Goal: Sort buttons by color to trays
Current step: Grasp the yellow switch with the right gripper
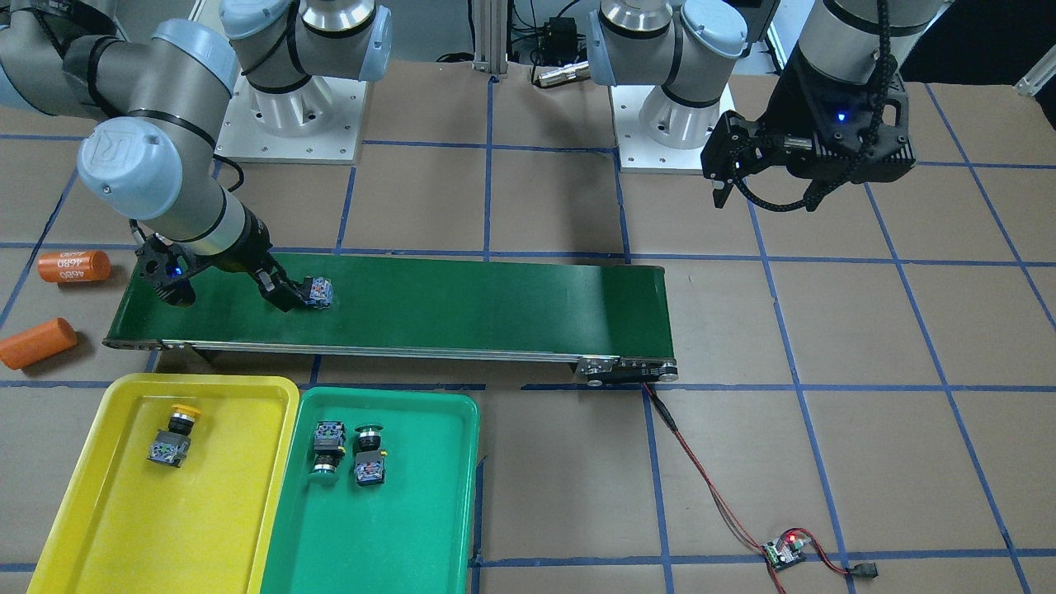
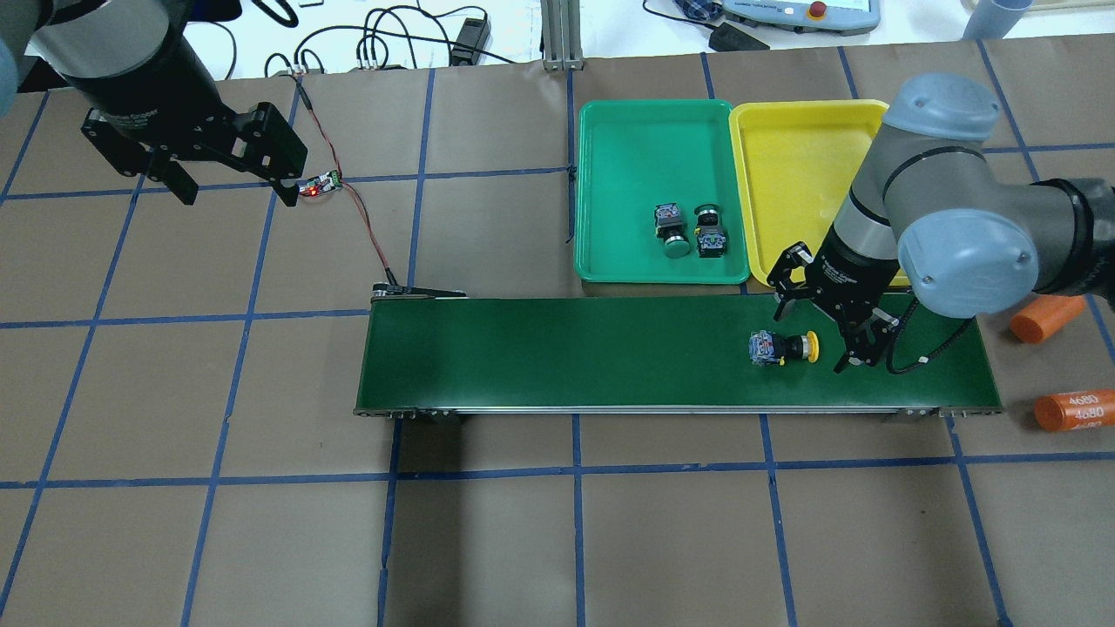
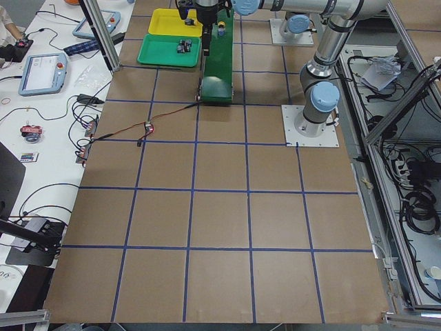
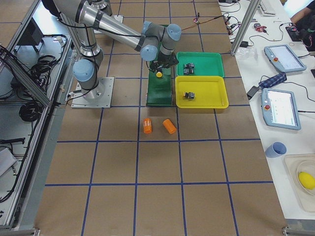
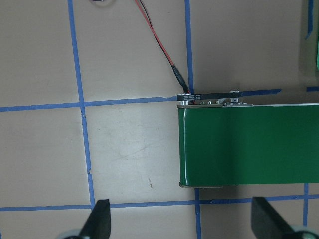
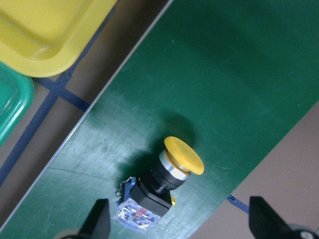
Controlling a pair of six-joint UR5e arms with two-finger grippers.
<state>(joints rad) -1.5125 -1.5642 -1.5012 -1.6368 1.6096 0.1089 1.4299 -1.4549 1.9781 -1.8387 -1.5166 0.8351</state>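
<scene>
A yellow-capped button lies on its side on the dark-green conveyor belt. My right gripper hovers over it, open, with the button between the fingers in the right wrist view. A second yellow-capped button lies in the yellow tray; my right arm hides it in the overhead view. Two green-capped buttons lie in the green tray. My left gripper is open and empty, high above the table beyond the belt's other end.
Two orange cylinders lie on the table past the belt's end near my right arm. A small circuit board with a red-black wire runs to the belt's other end. The trays sit side by side along the belt's far edge.
</scene>
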